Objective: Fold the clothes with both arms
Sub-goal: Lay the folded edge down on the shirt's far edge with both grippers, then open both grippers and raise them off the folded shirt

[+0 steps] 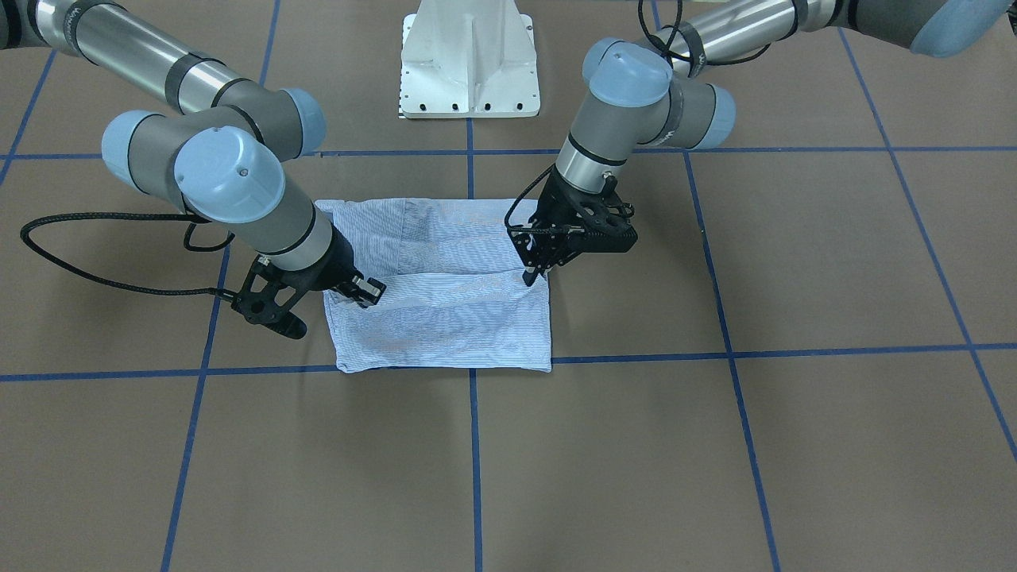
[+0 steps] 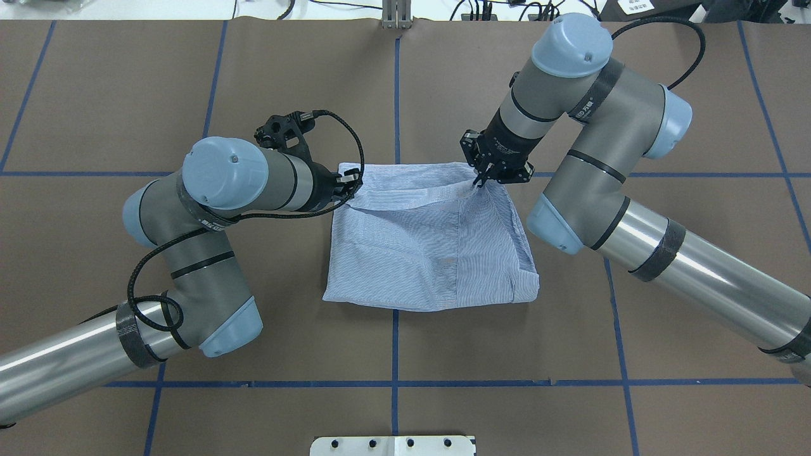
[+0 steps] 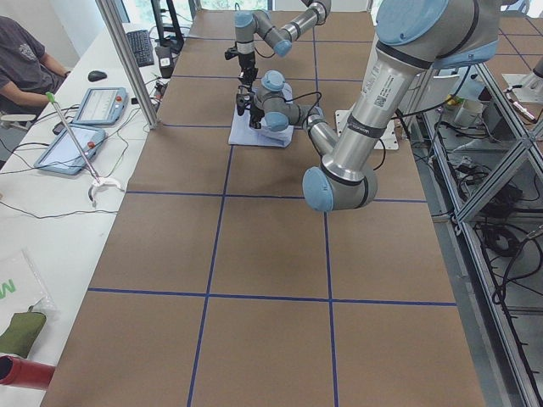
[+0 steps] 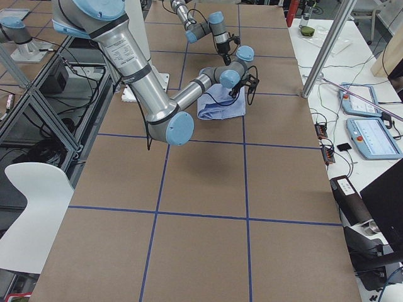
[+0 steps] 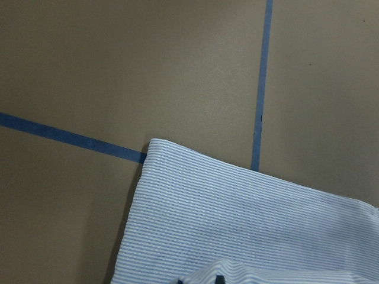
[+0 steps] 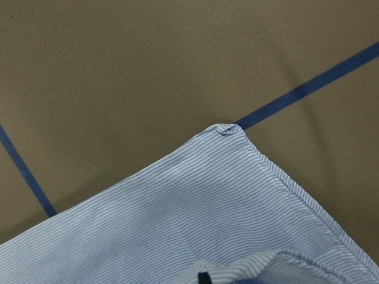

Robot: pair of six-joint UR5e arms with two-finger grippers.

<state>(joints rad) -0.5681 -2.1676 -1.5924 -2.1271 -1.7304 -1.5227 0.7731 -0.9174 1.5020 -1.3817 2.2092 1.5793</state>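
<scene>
The shirt [image 2: 418,253] lies folded flat on the counter [image 2: 570,354], straight out in front of the white base [image 1: 469,71], and your left arm [image 2: 272,187] and right arm [image 2: 583,139] each have their jaws pinched on a bit of its top layer. The cloth looks light, soft and floppy, so I think it will sag and wrinkle; hold it by its side edges and move both arms together.

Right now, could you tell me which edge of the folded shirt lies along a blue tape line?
Of the shirt, the edge farthest from the base, lowest in the front-facing view, follows the crosswise tape line; no other edge does.
</scene>
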